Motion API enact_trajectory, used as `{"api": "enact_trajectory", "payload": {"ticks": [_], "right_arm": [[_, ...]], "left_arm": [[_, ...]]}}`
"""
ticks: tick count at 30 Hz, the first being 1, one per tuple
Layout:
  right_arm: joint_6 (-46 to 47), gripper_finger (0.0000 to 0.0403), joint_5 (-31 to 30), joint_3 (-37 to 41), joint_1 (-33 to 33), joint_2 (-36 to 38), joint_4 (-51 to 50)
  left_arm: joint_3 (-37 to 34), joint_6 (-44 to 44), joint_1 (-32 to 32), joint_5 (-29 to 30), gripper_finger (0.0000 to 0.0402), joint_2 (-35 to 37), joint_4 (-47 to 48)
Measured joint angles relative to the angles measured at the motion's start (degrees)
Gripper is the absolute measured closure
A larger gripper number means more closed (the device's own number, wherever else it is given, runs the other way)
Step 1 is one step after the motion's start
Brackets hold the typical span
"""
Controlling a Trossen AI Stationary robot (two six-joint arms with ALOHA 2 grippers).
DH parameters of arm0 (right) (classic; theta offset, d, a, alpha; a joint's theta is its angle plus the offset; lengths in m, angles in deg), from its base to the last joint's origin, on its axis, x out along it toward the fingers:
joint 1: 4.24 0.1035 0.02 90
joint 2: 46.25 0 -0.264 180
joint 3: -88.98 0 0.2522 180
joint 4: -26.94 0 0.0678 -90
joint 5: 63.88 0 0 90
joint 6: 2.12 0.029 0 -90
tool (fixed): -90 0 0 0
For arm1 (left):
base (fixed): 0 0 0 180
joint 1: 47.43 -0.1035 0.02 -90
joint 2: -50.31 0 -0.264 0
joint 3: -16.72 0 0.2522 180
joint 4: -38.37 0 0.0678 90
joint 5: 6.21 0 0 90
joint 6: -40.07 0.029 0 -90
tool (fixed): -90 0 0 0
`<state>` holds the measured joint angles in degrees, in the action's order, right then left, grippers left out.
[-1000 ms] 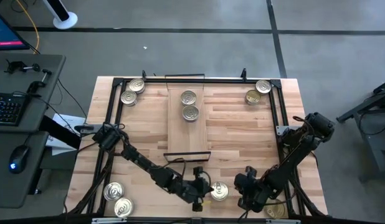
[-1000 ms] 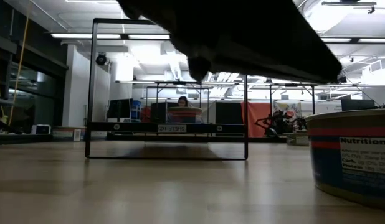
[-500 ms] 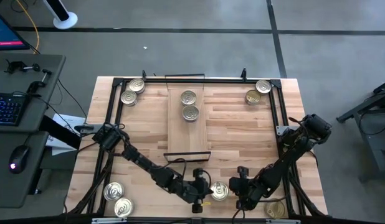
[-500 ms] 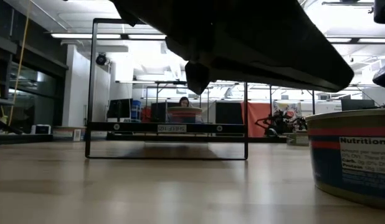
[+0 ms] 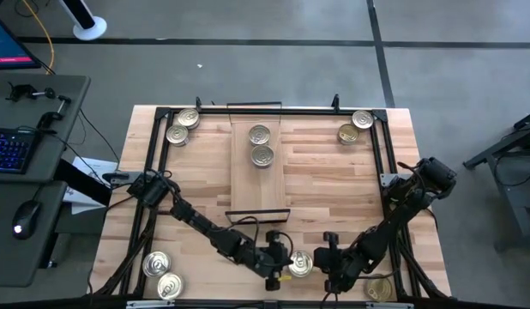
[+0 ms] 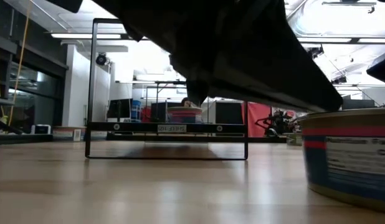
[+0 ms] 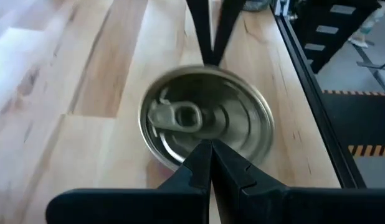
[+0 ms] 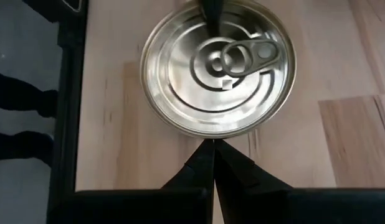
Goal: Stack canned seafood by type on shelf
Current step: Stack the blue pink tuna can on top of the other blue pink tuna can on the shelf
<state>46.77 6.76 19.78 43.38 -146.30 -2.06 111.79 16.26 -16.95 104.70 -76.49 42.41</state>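
A: Both arms are low at the near edge of the butcher-block wooden surface (image 5: 325,189). The left jaws (image 5: 283,262) are pressed together, tips touching, and they point straight at a round gold-lidded metal tin (image 5: 301,264) with its pull-tab up.

B: In the left wrist view those closed tips overlap the near rim of that tin (image 7: 206,116); nothing sits between them. Whether they touch the lid, I cannot tell.

A: Now the right jaws (image 5: 331,278), also shut tight, lie just right of that same tin on the overhead view.

B: The right wrist view shows a silver-lidded round tin (image 8: 218,65) just beyond its closed tips (image 8: 212,163), with a strip of bare wood between, so apart. It sits close beside the black frame rail.

A: And the long light-wood shelf board with the thin black frame (image 5: 261,193) lies up the middle of the surface, its near end close to the left arm.

B: It carries two round tins (image 5: 261,146), one behind the other, near its far end.

A: More pairs of tins wait at the corners: far left (image 5: 183,125), far right (image 5: 355,126), near left (image 5: 162,274).

B: From table height, a blue-and-red labelled tin (image 6: 348,155) looms at the right, and the shelf's frame (image 6: 166,127) stands farther back.
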Motion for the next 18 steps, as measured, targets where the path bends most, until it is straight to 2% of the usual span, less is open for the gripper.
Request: {"api": "enact_trajectory", "payload": {"ticks": [5, 12, 18], "right_arm": [[-0.1, 0.0403, -0.3, 0.0, -0.4, 0.0, 0.7], [-1.6, 0.0403, -2.2, 0.0, -0.3, 0.0, 10.1], [-3.1, 0.0403, -4.4, 0.0, -0.3, 0.1, 15.7]], "left_arm": [[0.1, -0.1, 0.9, -0.3, 0.0402, 0.1, 3.3], [0.3, 0.4, 2.3, -0.1, 0.0402, 0.8, 8.7], [0.2, 1.7, 3.1, 0.4, 0.0402, 1.1, 9.8]]}}
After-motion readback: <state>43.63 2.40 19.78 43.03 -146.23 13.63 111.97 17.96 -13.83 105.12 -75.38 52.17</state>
